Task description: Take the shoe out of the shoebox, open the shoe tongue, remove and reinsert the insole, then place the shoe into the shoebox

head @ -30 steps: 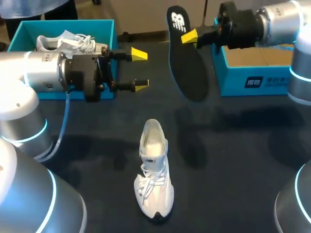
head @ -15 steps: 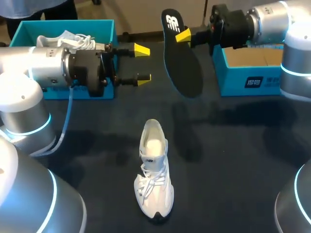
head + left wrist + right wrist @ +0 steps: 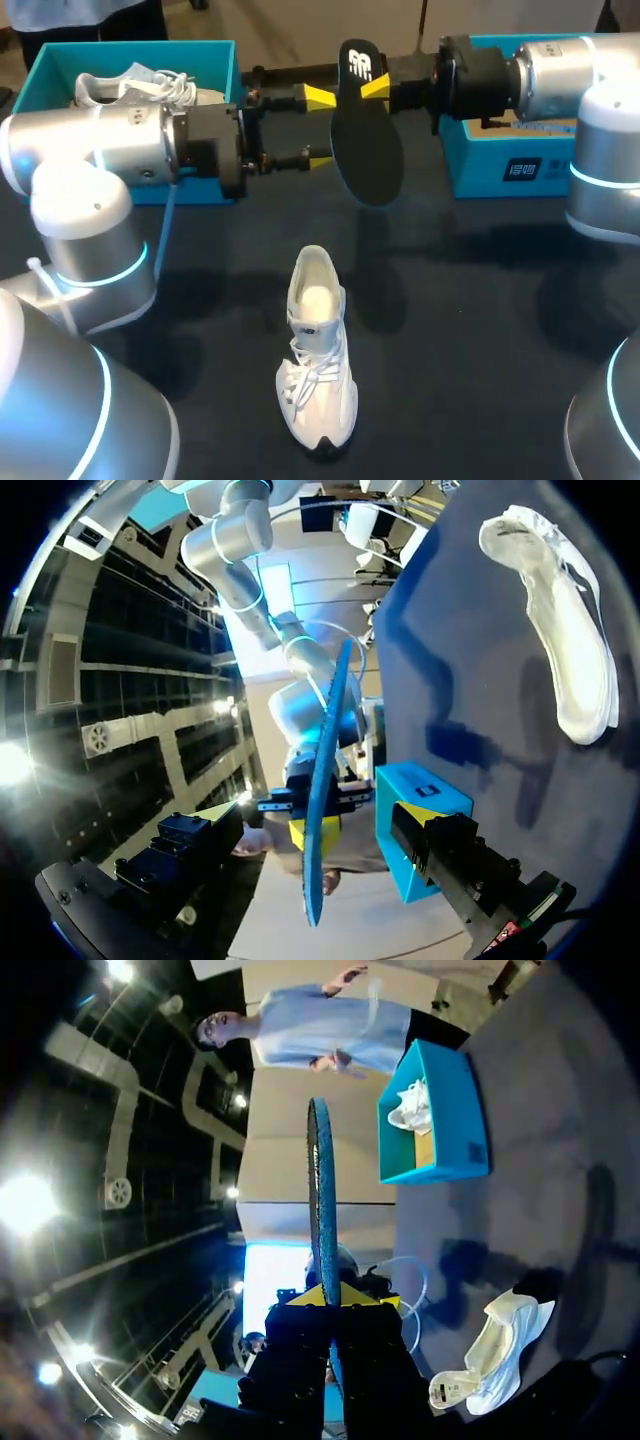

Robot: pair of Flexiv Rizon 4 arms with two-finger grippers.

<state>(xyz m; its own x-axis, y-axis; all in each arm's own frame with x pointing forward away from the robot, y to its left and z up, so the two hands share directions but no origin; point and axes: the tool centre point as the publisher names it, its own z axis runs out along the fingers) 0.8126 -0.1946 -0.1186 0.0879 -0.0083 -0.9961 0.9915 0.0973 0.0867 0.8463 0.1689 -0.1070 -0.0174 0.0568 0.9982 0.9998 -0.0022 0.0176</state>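
The white shoe (image 3: pixel 318 350) stands alone in the lower middle of the frame, with bare dark table (image 3: pixel 480 330) open on both its sides and in the band between it and the hanging black insole (image 3: pixel 366 140). The upper middle is crowded: the right gripper (image 3: pixel 368 86) pinches the insole's top, and the left gripper (image 3: pixel 320 128), fingers spread, sits just beside it. A teal shoebox (image 3: pixel 45 70) walls off the upper left, a second shoebox (image 3: pixel 480 170) the upper right.

silver arms (image 3: pixel 95 160), glowing cyan rings (image 3: pixel 600 181), yellow fingertips (image 3: pixel 320 97).
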